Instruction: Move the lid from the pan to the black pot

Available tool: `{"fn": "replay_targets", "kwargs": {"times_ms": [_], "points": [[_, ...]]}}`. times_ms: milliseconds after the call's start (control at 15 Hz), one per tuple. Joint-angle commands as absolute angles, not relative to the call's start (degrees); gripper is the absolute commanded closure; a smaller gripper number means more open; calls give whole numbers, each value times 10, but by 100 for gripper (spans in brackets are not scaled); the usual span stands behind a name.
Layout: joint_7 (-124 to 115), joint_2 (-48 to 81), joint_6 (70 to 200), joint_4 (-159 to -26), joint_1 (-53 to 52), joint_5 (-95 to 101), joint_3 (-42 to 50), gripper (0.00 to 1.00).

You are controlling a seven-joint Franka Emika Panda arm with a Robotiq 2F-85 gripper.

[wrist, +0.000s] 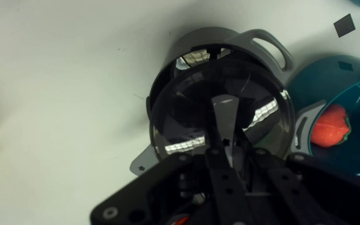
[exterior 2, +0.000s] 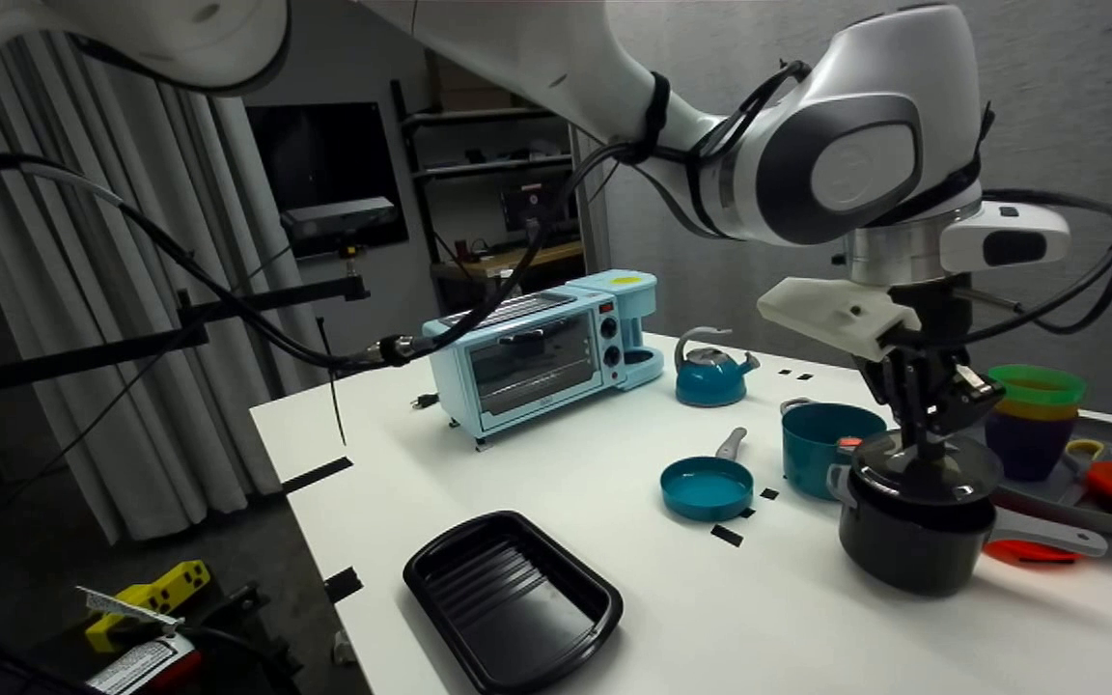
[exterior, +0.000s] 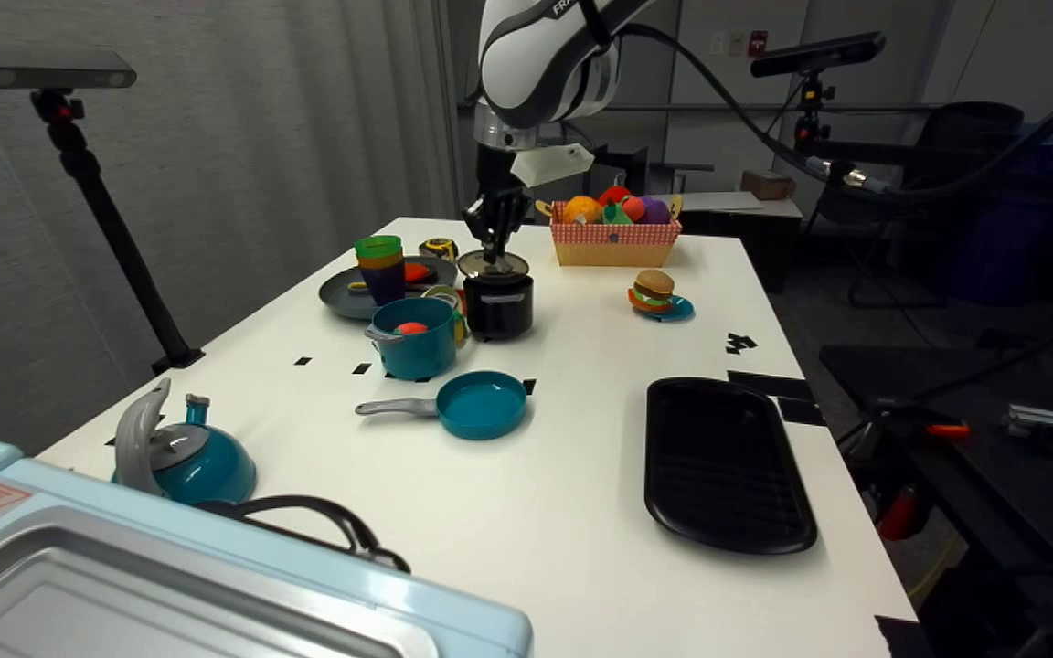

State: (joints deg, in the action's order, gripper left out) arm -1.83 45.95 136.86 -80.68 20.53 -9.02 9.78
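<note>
Looking mostly done: you're over the squat black cylindrical pot [exterior 2: 903,550], shallow round teal pan [exterior 2: 708,487] uncovered. Likely left for you: centre, seat, release the round smoky glass-like lid [wrist: 192,115], over the pot, apparently off-centre, contact unclear. Your black two-finger gripper [wrist: 226,131]: narrow, pinching the lid's grey knob [wrist: 225,107].

Teal pot [exterior: 417,355] stands just beside black pot [exterior: 499,313]; free table [exterior: 586,434] between pan [exterior: 481,405] and black tray [exterior: 723,466]
</note>
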Motion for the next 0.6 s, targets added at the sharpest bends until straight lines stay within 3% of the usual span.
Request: {"fn": "replay_targets", "kwargs": {"times_ms": [0,467,533], "points": [[-16,470,1346,-783,217,-88,96,96],[-11,477,1342,-780,218,-90,88,96],[-12,478,1341,-780,217,-89,88,61]]}}
